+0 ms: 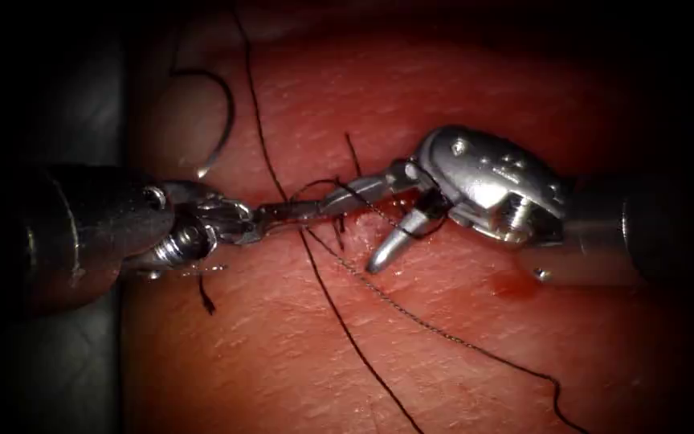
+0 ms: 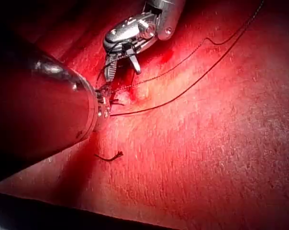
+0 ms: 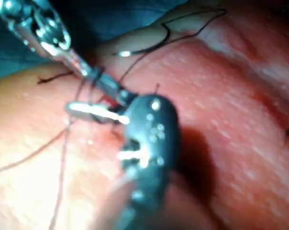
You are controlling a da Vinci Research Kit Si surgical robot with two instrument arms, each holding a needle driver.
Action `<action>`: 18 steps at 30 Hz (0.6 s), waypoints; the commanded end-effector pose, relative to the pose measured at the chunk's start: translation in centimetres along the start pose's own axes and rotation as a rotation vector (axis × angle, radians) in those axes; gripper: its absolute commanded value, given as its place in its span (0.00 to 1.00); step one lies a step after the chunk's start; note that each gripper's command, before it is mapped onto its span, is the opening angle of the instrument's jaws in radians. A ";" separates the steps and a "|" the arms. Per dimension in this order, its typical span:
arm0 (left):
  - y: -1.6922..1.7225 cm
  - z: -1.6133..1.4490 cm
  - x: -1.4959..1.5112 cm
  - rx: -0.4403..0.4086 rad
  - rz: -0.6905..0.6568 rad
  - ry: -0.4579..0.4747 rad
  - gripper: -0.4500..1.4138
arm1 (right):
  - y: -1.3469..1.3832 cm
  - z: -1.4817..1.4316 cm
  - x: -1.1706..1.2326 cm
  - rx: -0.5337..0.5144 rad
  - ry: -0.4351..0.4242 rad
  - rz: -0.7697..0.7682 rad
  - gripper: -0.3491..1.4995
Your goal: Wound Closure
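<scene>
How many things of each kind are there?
Tools: 2, left hand shut on thread, right hand open, empty.
Needle: 1, loose on the tissue, left of the cut.
Thread: 1.
Cut thread ends: at least 2.
Tissue: 1.
Total: at least 7.

- Your right gripper (image 1: 379,221) is showing as polished bright metal, glinting along its wrist housing.
- Your left gripper (image 1: 299,210) is gleaming as smooth metal too, with a glossy dark shaft behind it.
- The tissue (image 1: 443,345) is looking moist and finely grained, shining wetly.
- The thread (image 1: 347,329) is reading as thin, dark and matt.
- The needle (image 1: 222,128) is glinting as slim bare metal.
</scene>
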 end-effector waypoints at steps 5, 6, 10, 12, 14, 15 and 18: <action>0.13 0.20 0.09 -0.002 -0.011 0.003 0.00 | 0.01 0.07 -0.09 -0.013 0.072 0.004 0.41; 0.15 0.22 0.11 -0.003 -0.009 0.005 0.00 | 0.02 0.07 -0.09 -0.024 0.083 0.005 0.40; 0.21 0.28 0.20 -0.008 -0.013 0.015 0.00 | 0.06 0.10 -0.08 -0.110 0.102 0.015 0.40; 0.22 0.31 0.24 -0.006 -0.022 0.022 0.00 | 0.10 0.11 -0.07 -0.164 0.102 0.012 0.40; 0.21 0.34 0.27 -0.006 -0.021 0.027 0.00 | 0.12 0.13 -0.05 -0.214 0.113 0.022 0.40; 0.21 0.35 0.28 -0.004 -0.021 0.029 0.00 | 0.13 0.13 -0.05 -0.244 0.121 0.021 0.40; 0.19 0.40 0.32 -0.001 -0.027 0.032 0.00 | 0.15 0.15 -0.05 -0.326 0.123 0.033 0.40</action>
